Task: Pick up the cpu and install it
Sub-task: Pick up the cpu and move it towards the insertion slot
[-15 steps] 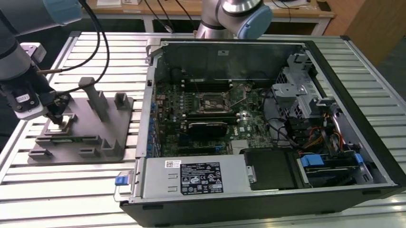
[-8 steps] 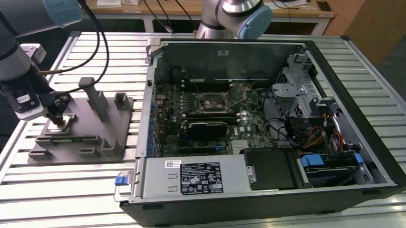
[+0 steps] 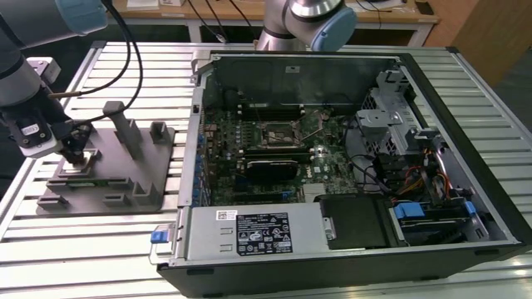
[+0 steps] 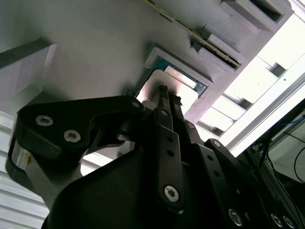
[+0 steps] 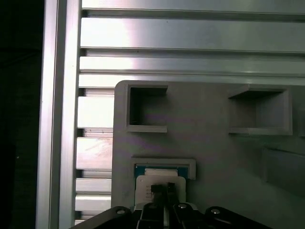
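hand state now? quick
Hand: shut, fingertips together at the cpu, which sits in a pocket of the grey tray; contact cannot be told.

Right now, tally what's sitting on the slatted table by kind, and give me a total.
Grey tray with upright posts: 1
Open computer case: 1
cpu, lying in a pocket of the tray: 1
Memory module, standing in a slot of the tray: 1
Total: 4
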You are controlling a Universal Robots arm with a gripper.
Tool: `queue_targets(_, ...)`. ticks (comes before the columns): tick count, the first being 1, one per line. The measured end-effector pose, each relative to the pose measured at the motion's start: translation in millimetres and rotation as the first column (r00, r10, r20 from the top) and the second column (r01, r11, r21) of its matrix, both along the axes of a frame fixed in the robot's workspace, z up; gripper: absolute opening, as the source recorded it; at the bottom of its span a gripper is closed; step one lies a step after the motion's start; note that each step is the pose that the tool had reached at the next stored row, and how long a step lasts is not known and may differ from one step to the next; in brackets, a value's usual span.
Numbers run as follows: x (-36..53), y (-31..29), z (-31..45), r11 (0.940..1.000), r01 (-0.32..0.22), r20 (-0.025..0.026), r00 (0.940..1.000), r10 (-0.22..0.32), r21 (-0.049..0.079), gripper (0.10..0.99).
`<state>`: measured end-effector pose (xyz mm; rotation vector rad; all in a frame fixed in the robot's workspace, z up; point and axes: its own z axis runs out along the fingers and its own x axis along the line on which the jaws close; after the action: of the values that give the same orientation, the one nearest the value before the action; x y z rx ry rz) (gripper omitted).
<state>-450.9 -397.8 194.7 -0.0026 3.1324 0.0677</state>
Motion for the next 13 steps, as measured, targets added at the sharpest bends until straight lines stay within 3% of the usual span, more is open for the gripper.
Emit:
queue_targets(1,0.0,0.0,0.0,1.0000,0.000,-0.0001,1.0000,0.000,0.000,0.231)
queue_targets(2,0.0,0.0,0.0,1.0000,0.000,0.0000,1.0000,0.000,0.000,0.231)
queue_targets(4,-0.1,0.0,0.0,1.0000,0.000,0.0000,1.0000,0.000,0.000,0.353)
queue_targets(5,-0.1,0.0,0.0,1.0000,0.000,0.0000,1.0000,0.000,0.000,0.353)
queue_targets(7,-0.1,0.0,0.0,1.0000,0.000,0.0000,1.0000,0.000,0.000,0.467)
queue_targets(10,-0.1,0.0,0.0,1.0000,0.000,0.0000,1.0000,0.000,0.000,0.525)
queue_targets(11,-0.2,0.0,0.0,1.0000,0.000,0.0000,1.0000,0.000,0.000,0.588)
queue_targets(13,-0.2,0.0,-0.2,1.0000,0.000,0.0001,1.0000,0.000,0.000,0.588)
